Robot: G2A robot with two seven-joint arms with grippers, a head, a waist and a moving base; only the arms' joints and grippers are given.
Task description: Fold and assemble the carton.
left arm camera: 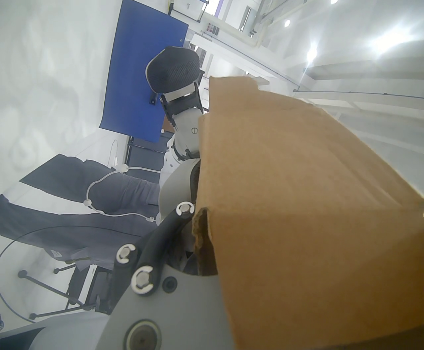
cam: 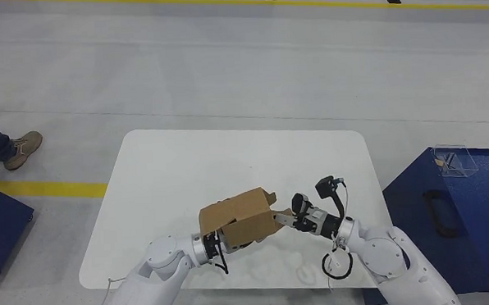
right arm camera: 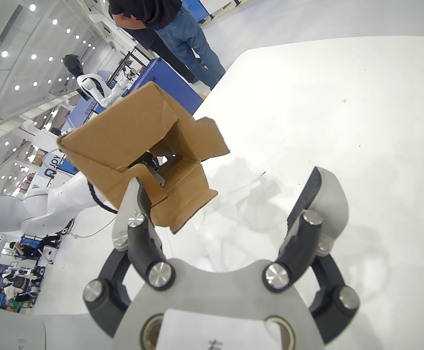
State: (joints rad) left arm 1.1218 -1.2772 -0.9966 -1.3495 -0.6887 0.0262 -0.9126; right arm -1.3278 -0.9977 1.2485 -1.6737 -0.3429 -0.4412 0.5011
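Note:
The brown carton (cam: 239, 217) is held above the near part of the white table (cam: 228, 153), part-folded, with one end open and its flaps (right arm camera: 185, 199) spread. My left gripper (cam: 218, 240) is shut on the carton's left wall; one black finger (left arm camera: 165, 228) runs beside the cardboard (left arm camera: 298, 215), the other is hidden behind it. My right gripper (right arm camera: 225, 180) stands open at the carton's open end (cam: 290, 219). One of its fingers (right arm camera: 132, 199) lies against a lower flap, while the other finger (right arm camera: 318, 192) hangs free over the table.
A blue cabinet (cam: 444, 218) stands right of the table with a clear plastic box (cam: 450, 160) on top. Another blue unit (cam: 1, 229) sits at the left. The far half of the table is bare white surface.

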